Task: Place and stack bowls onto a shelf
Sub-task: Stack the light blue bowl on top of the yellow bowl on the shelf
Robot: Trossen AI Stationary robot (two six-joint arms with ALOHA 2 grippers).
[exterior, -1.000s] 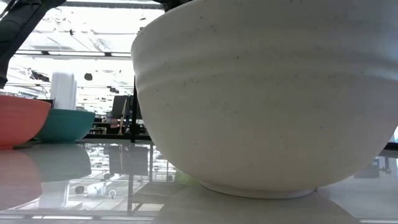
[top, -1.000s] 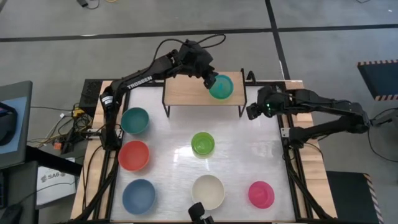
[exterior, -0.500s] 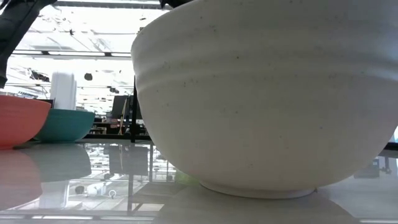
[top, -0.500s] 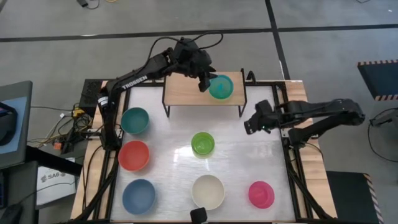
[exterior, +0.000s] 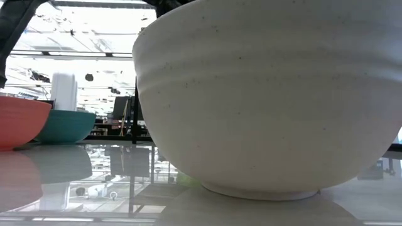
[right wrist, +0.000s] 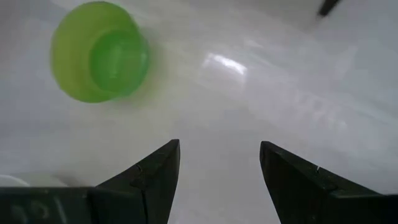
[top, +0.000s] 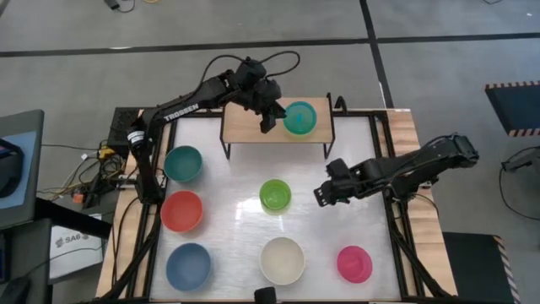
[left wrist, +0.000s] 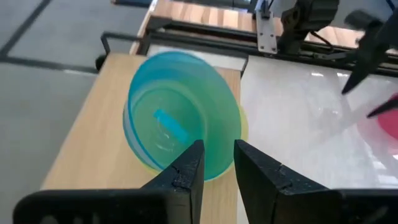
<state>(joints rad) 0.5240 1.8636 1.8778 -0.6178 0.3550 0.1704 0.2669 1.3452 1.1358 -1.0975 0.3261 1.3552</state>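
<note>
Sitting upright (mouth up): cyan bowl (top: 299, 117)

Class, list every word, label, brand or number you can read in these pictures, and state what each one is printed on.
"TROSSEN": white letters along the left arm in the high view.
"SAB": partly legible, on a box beside the table's left edge; its last letters are cut off or too blurred to confirm.
The white tag near the left arm's base is too small to read.
The low view and both wrist views show no legible text.
</note>
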